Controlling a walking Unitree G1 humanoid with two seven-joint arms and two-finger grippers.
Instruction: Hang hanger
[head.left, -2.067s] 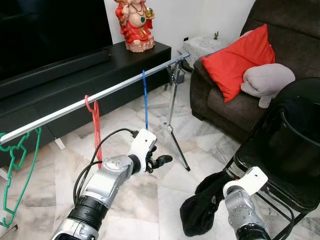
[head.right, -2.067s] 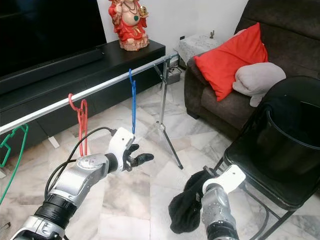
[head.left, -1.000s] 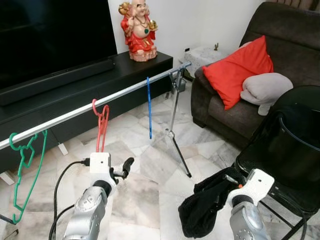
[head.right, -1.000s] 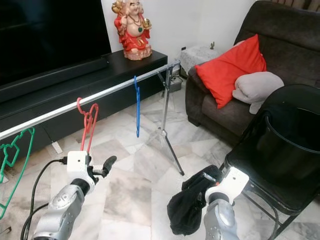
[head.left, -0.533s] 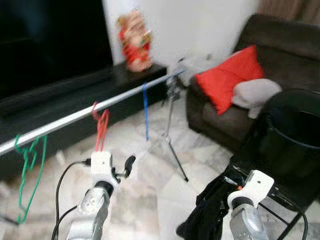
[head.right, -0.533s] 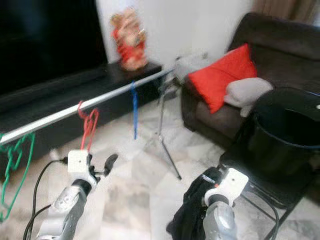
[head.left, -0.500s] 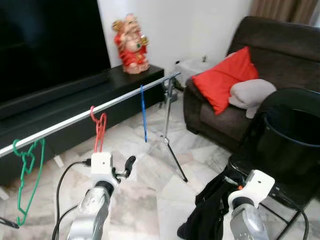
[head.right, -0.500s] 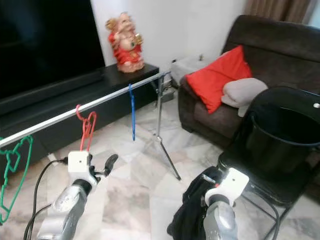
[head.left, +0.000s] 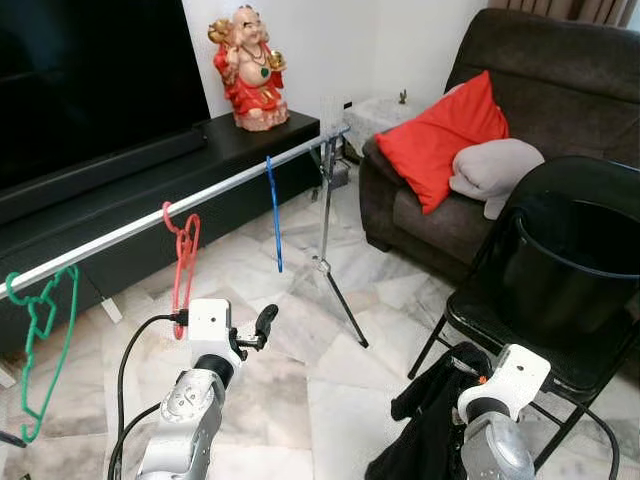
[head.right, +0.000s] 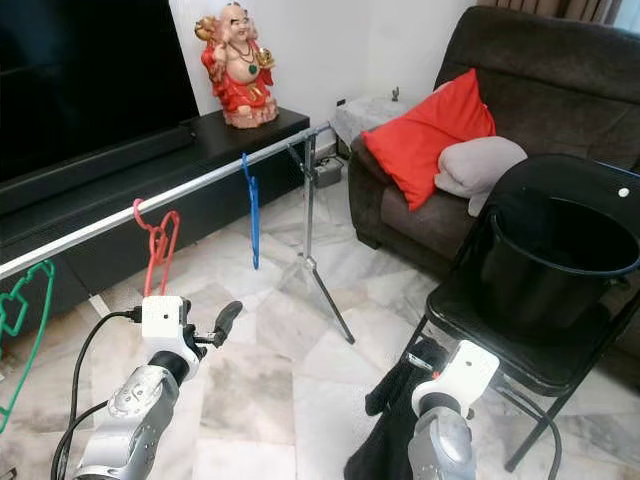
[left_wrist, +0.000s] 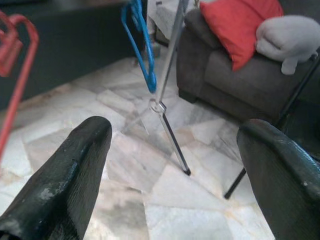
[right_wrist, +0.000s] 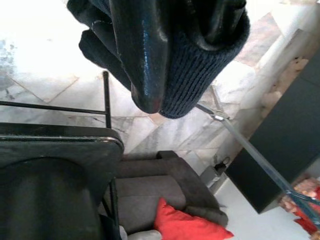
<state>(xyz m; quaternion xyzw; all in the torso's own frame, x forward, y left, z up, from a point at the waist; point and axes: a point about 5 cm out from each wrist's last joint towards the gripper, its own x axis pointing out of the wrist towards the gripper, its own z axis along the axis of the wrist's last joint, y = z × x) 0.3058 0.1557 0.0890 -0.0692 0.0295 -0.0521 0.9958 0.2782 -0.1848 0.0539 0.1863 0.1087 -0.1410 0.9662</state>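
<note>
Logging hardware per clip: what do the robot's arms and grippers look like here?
Both arms are silver metal with white box-shaped wrist housings. The left gripper has long glossy black fingers, and a black cable loops from its wrist. The right gripper has the same black fingers.

Hangers (head.left: 185, 262) on rail (head.left: 220, 187) — sofa (head.left: 470, 140) right

No text, label, brand, number or sign could be read anywhere in these views.
</note>
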